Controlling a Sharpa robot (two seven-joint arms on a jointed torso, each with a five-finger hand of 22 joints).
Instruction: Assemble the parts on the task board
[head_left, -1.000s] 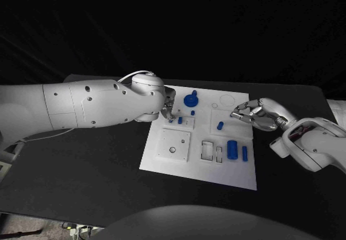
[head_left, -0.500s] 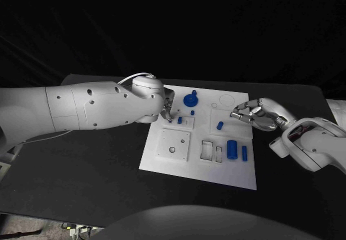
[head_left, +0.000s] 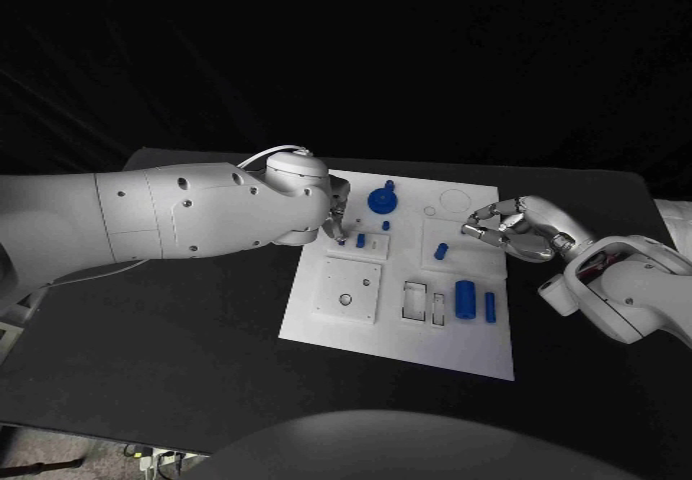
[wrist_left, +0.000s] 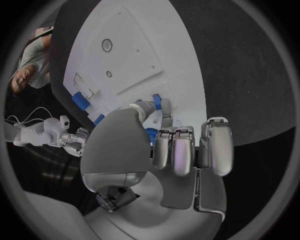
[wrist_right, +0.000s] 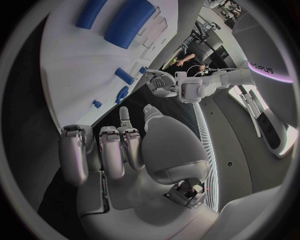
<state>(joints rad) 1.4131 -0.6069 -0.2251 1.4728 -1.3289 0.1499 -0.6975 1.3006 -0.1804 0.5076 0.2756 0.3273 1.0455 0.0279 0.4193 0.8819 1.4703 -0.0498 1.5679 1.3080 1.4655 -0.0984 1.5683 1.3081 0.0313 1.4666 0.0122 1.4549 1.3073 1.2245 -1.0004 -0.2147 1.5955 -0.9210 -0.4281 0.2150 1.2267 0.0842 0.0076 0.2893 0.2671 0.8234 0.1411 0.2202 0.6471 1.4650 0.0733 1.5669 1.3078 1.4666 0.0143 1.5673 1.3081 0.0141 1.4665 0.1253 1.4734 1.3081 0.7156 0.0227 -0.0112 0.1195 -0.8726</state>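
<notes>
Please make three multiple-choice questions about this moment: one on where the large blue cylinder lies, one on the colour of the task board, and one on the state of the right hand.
1. The large blue cylinder lies:
A. on the task board
B. on the black table beside the board
C. in the right hand

2. The task board is:
A. white
B. yellow
C. red

3. The right hand is:
A. holding the cylinder
B. curled, holding nothing
C. flat on the table

Answers: A, it rests on the plate's right part; A, the plate is plainly white; B, the right wrist view shows curled fingers with nothing in them.
</notes>
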